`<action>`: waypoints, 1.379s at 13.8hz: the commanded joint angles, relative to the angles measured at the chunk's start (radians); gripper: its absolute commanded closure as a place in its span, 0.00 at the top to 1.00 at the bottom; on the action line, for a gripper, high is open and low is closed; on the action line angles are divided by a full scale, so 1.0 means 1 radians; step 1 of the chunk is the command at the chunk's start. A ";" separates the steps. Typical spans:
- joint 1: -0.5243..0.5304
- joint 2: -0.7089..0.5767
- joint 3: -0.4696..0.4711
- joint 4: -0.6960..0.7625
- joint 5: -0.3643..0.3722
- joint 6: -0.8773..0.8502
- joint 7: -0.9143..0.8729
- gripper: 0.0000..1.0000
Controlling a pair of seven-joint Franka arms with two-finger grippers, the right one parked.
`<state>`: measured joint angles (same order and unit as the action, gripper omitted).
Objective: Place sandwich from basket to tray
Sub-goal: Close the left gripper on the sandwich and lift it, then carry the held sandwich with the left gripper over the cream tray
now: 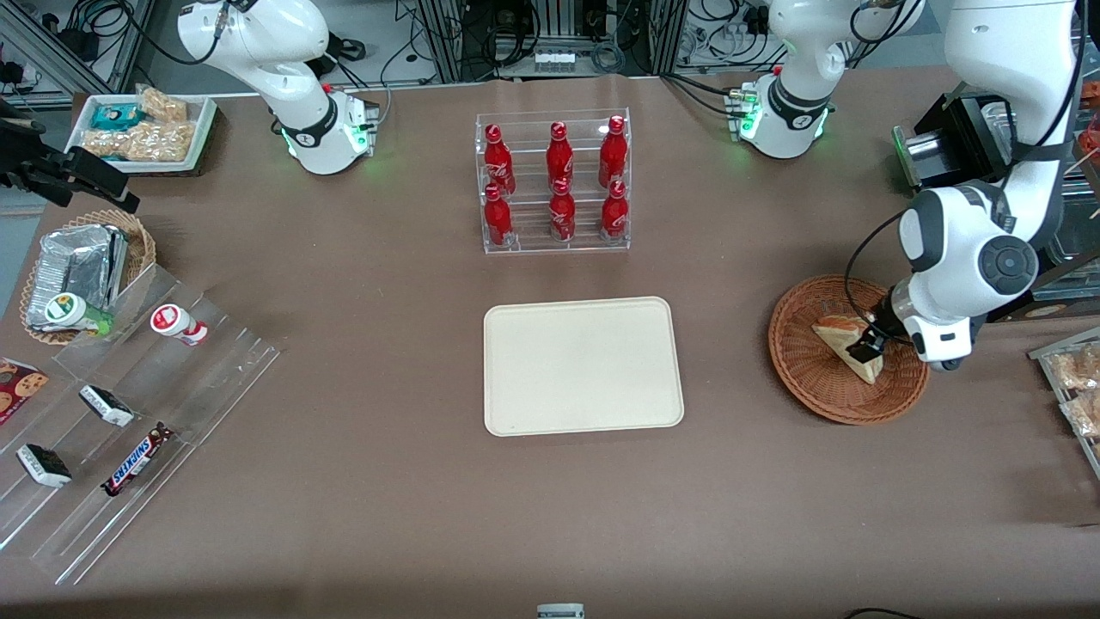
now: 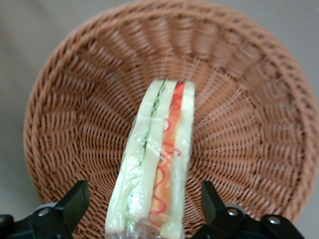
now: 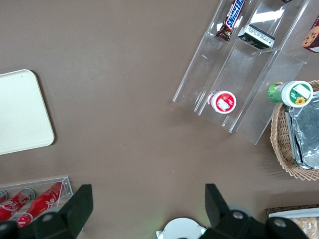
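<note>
Item: sandwich (image 1: 846, 343), triangular wedge in clear wrap, lying in the basket (image 1: 808, 389) at the right of the front frame, a little below mid-height.

Gripper (image 1: 864, 347): above the basket, over the wedge's nearer part. In the wrist view its fingers (image 2: 75, 203) stand spread on either side of the sandwich (image 2: 157, 164), not yet touching the bread; nothing is held.

Tray (image 1: 583, 364): centre of the front frame, bare, well apart from the basket.

Step in hand, as judged: closing on the wedge.

Handling notes:
- Keep the wedge centred between the fingers, so that both flat bread faces are met together.
- Close gently; the bread looks soft, and the wrap may slip.
- Lift straight up, clear of the basket rim, before swinging toward the tray.
</note>
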<state>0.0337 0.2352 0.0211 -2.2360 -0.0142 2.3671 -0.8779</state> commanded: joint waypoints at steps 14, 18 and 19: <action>-0.274 0.130 -0.024 0.464 -0.033 -0.396 -0.019 0.04; -0.448 0.237 -0.024 0.565 -0.095 -0.295 -0.082 0.04; -0.489 0.260 -0.024 0.575 -0.090 -0.263 -0.099 0.03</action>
<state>-0.3873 0.4286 -0.0212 -1.7345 -0.0973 2.0807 -0.9415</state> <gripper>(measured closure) 0.855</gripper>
